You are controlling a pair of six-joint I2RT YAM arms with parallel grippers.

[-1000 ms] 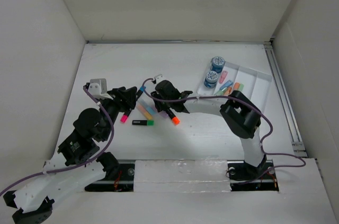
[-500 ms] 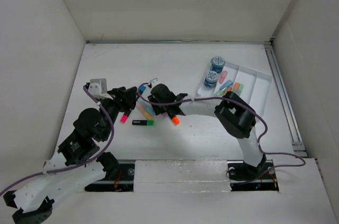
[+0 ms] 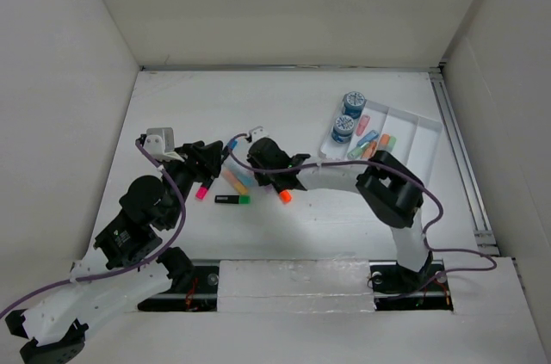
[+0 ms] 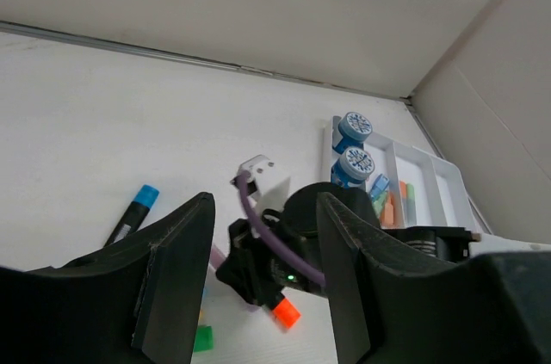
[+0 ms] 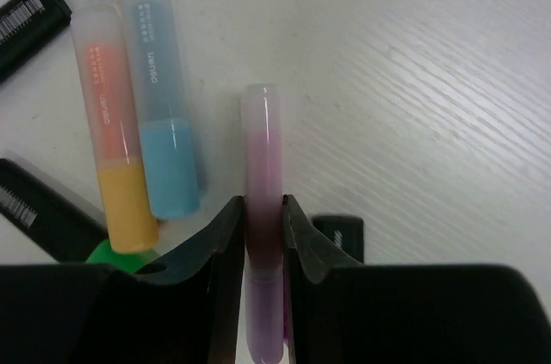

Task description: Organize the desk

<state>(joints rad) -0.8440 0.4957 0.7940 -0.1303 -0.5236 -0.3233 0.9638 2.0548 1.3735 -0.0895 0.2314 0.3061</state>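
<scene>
The white desk (image 3: 301, 106) holds a cluster of markers and highlighters left of centre. My right gripper (image 3: 256, 168) is down over that cluster. In the right wrist view it (image 5: 263, 205) is shut on a purple highlighter (image 5: 262, 149) lying on the desk. An orange highlighter (image 5: 112, 166) and a blue highlighter (image 5: 164, 123) lie just left of it. My left gripper (image 3: 215, 160) is open and empty beside the cluster. In its wrist view (image 4: 267, 209) it frames the right wrist and an orange-capped marker (image 4: 284, 316).
A white compartment tray (image 3: 419, 134) at the back right holds two blue rolls (image 3: 354, 103) and some coloured pieces. A pink-capped marker (image 3: 203, 192), a green-capped marker (image 3: 233, 200) and a blue-capped marker (image 3: 230, 147) lie near the grippers. White walls enclose the desk.
My right gripper has shifted a little to the left over the marker cluster. The left arm has stayed where it was.
</scene>
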